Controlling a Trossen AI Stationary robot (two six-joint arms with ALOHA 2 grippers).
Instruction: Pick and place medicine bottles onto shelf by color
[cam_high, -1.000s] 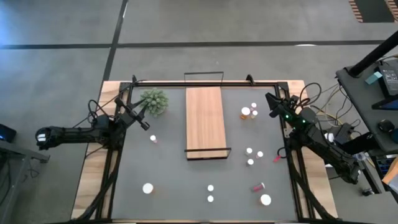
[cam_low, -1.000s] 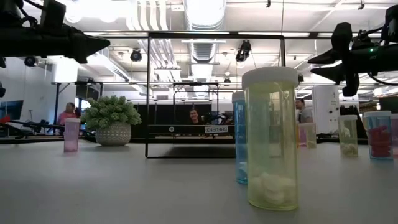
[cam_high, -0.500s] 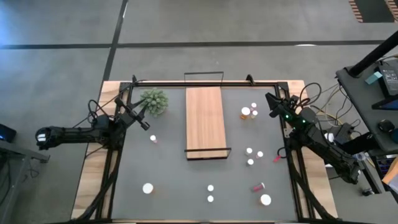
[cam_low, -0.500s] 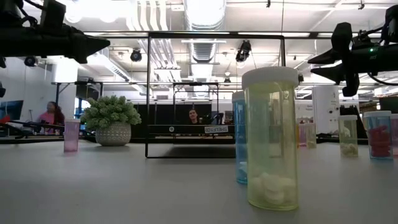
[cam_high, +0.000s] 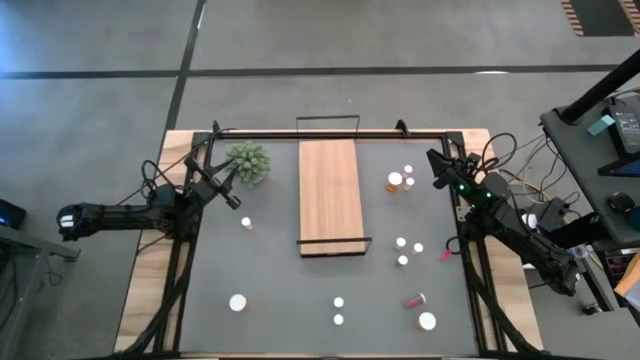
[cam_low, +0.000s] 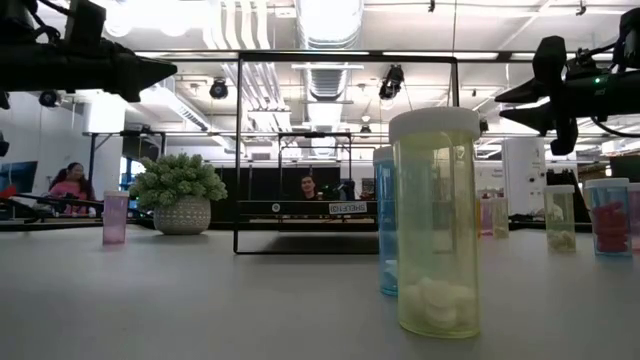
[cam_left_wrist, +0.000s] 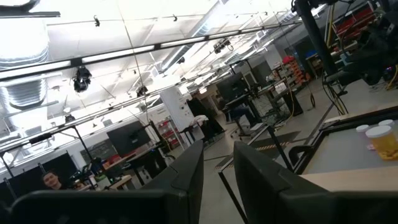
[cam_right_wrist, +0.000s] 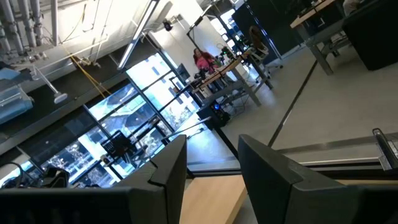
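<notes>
The light-wood shelf (cam_high: 330, 195) lies in the middle of the table, toward its far side, with black wire rails at its short ends. The white-capped medicine bottles stand scattered. A few (cam_high: 400, 180) are right of the shelf, a few (cam_high: 405, 250) are lower right, two (cam_high: 339, 310) are near the front, one (cam_high: 238, 302) is at the front left, and one small one (cam_high: 246, 223) is left of the shelf. Two pinkish ones (cam_high: 415, 300) lie on their sides. My left gripper (cam_high: 232, 187) hovers open by the plant. My right gripper (cam_high: 437, 168) hovers open at the far right.
A green spiky plant (cam_high: 248, 162) in a pot stands at the far left, beside my left gripper. In the low view a yellowish bottle (cam_low: 435, 225) stands closest, with a blue one (cam_low: 384, 225) behind it. People sit in the room beyond the table.
</notes>
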